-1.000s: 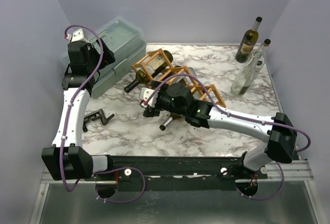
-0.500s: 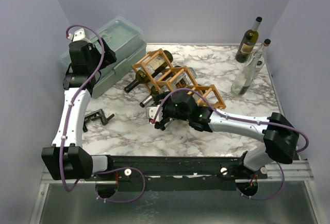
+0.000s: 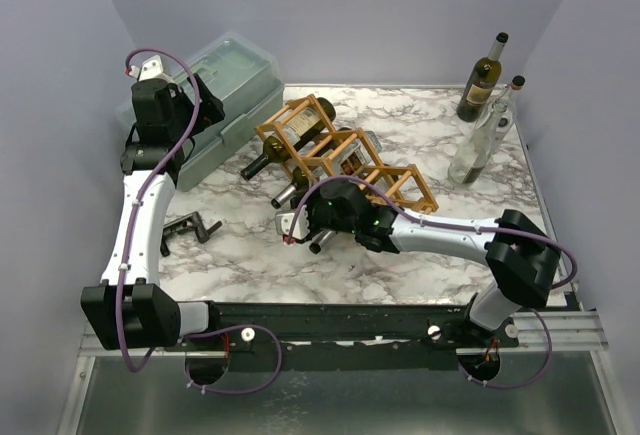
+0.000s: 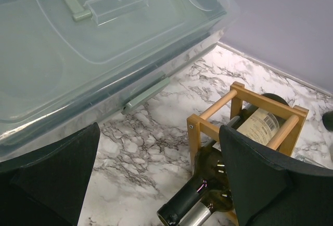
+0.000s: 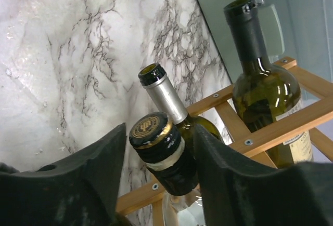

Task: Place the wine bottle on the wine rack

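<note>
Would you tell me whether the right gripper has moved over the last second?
Yes. In the top view the right gripper has shifted down the picture, from over the wine rack to just in front of it.

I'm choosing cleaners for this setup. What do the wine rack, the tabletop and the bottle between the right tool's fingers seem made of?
Wine rack: light wood, matte, with screw heads at joints. Tabletop: glossy white with grey veining; marble or printed laminate, cannot tell. Wine bottle: shiny glass, seemingly; neck capped in black-and-gold foil or plastic.
</note>
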`<move>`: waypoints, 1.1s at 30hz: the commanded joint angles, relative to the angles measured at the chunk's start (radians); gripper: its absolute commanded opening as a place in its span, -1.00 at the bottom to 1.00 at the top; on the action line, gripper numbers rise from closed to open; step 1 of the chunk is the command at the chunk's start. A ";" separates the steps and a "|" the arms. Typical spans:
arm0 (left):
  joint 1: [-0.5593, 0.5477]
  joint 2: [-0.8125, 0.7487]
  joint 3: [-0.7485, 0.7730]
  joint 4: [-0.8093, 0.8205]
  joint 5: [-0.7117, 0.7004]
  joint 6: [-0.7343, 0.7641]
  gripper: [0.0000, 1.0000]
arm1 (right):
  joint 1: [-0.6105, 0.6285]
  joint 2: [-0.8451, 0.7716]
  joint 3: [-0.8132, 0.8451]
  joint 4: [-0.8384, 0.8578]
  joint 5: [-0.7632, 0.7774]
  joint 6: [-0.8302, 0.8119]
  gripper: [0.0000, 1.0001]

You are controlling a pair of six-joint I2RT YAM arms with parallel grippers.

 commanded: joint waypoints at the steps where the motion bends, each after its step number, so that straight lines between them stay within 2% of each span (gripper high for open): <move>1: 0.011 0.001 0.001 0.022 0.030 -0.013 0.96 | -0.003 -0.014 -0.021 0.044 -0.011 0.007 0.01; 7: 0.015 0.004 -0.001 0.025 0.039 -0.019 0.95 | 0.000 -0.033 -0.050 0.072 0.025 -0.016 -0.14; 15: 0.014 0.002 -0.006 0.029 0.030 -0.020 0.95 | 0.019 -0.029 -0.009 0.022 -0.046 0.013 -0.25; 28: 0.018 0.008 -0.006 0.030 0.035 -0.022 0.95 | 0.068 0.007 -0.004 0.023 -0.025 0.012 -0.27; 30: 0.017 0.011 -0.004 0.030 0.042 -0.022 0.95 | 0.068 0.010 -0.018 0.039 -0.012 0.013 -0.17; 31: 0.017 0.010 -0.003 0.030 0.049 -0.024 0.95 | 0.069 0.014 -0.032 0.075 0.010 0.011 -0.04; 33: 0.017 0.006 -0.004 0.030 0.045 -0.024 0.95 | 0.071 0.020 -0.051 0.125 0.043 0.021 0.39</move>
